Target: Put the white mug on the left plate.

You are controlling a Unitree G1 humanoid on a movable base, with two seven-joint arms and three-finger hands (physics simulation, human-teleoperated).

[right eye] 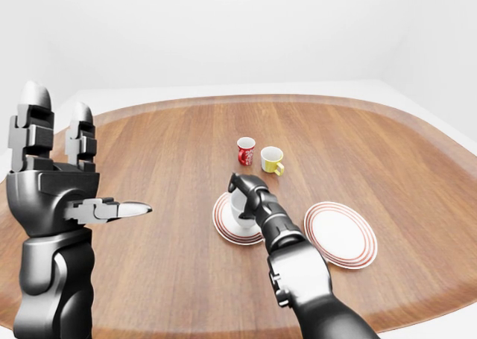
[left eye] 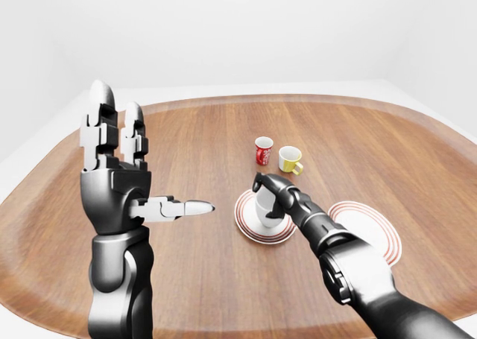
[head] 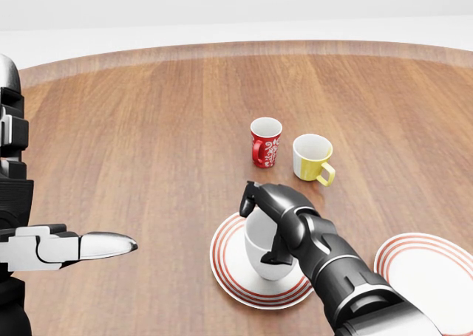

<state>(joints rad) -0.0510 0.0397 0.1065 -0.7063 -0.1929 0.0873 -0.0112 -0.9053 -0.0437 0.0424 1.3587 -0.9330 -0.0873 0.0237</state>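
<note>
The white mug stands upright on the left plate, a white plate with red rings, low in the middle of the head view. My right hand is shut on the mug: the fingers curl over its rim from above and the thumb presses its right side. My left hand is raised at the left of the left-eye view. It is open, with fingers straight up and thumb pointing right, holding nothing and well clear of the plate.
A red patterned mug and a yellow mug stand side by side just above the left plate. A second red-ringed plate lies at the lower right. The round wooden table stretches bare to the left.
</note>
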